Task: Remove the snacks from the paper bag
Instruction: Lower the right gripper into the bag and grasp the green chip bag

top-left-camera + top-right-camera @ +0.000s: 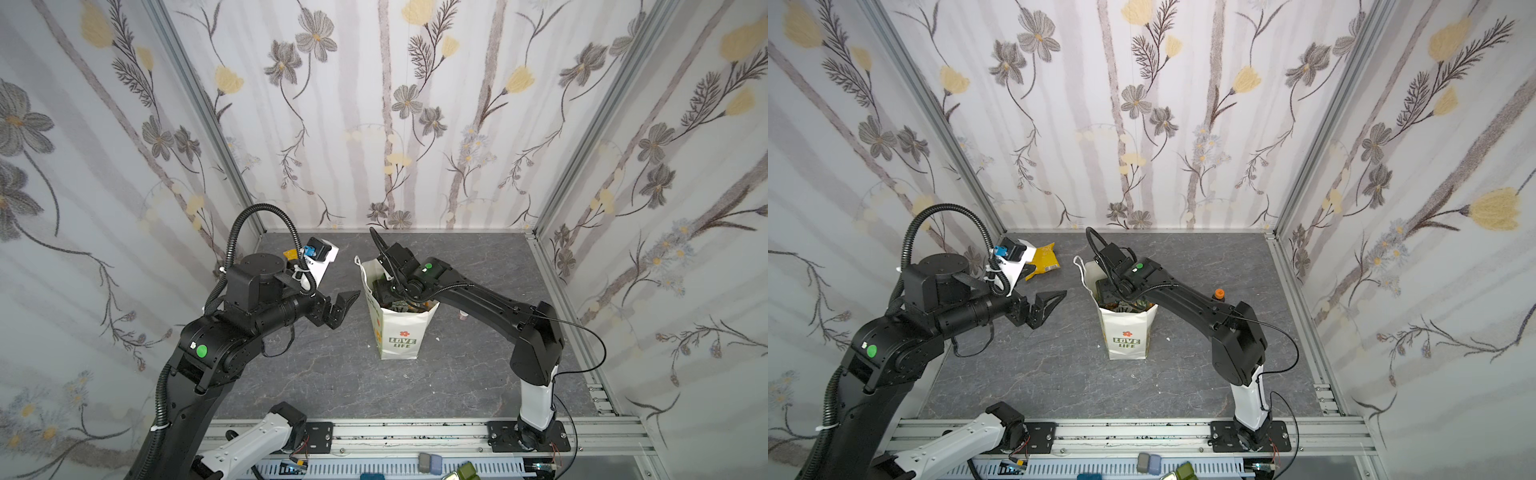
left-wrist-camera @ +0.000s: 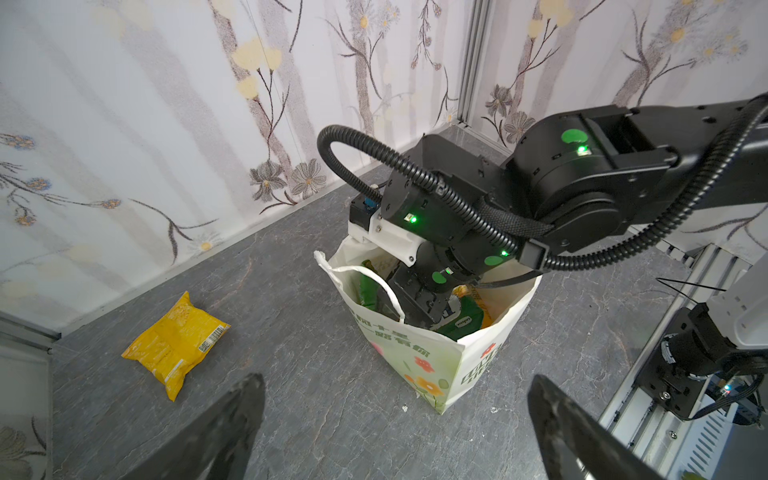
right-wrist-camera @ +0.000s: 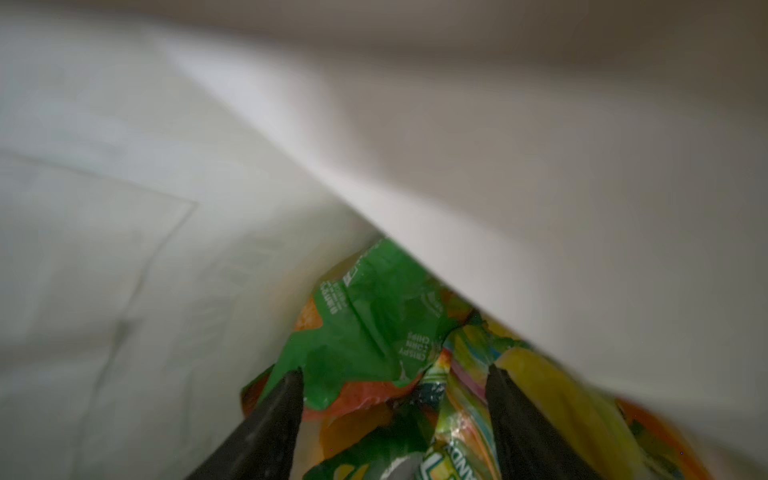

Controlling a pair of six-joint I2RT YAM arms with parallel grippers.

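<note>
While deep inside paper bag (image 1: 401, 330), right gripper (image 3: 395, 370): jaws apart astride green packet (image 3: 365, 324).
Left gripper (image 1: 347, 307): open beside bag.
Yellow packet (image 2: 178, 345): floor (image 1: 332, 382) near bag.
Handling: likely light, slippery; pinch crimped edge.

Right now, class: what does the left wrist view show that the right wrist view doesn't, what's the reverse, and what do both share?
Left wrist only: a yellow packet on the table outside the paper bag, and the open left gripper. Right wrist only: the open tips of the right gripper over packets inside. Both: the bag and green packets in it.
</note>
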